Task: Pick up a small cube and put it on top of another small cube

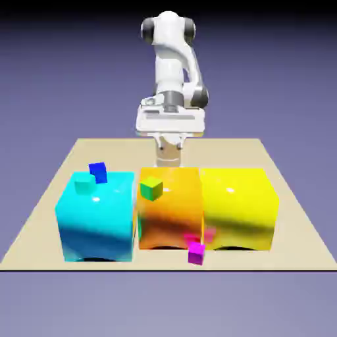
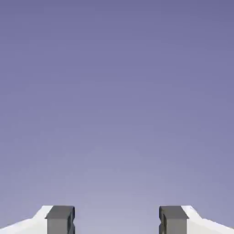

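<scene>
Pincer (image 2: 117, 220) wide apart, nothing between its tips, as we look on! We see the magenta cube (image 1: 197, 253) by the counter's (image 1: 289, 247) near edge, right of that edge's middle in the exterior view, before the orange block (image 1: 171, 217).

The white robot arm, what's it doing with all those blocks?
Nothing is in its gripper right now; the fingers are apart. It's meant to stack one small cube on another, but the magenta cube, green cube and blue cube aren't stacked on each other.
</scene>
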Available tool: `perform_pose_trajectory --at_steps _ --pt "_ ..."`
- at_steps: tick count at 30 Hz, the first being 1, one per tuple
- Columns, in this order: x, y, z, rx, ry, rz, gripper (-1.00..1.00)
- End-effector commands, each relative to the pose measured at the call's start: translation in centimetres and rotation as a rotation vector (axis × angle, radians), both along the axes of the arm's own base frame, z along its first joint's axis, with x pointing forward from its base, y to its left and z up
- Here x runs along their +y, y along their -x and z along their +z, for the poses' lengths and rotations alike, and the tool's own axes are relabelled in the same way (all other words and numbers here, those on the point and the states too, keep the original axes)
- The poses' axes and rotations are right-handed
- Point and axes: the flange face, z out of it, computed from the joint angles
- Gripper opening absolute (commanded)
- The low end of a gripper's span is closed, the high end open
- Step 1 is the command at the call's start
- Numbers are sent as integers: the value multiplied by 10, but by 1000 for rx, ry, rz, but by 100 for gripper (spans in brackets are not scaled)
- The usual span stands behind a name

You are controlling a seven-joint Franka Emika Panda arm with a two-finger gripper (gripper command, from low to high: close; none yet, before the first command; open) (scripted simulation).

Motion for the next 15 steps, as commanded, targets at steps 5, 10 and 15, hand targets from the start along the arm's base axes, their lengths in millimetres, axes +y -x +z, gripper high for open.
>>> perform_pose_trajectory --at_steps 5,10,15 --pt "4 -45 -30 207 -69 -43 0" --pt "12 -84 -68 414 -123 -88 0" --pt "22 -117 -114 620 -160 -137 0"
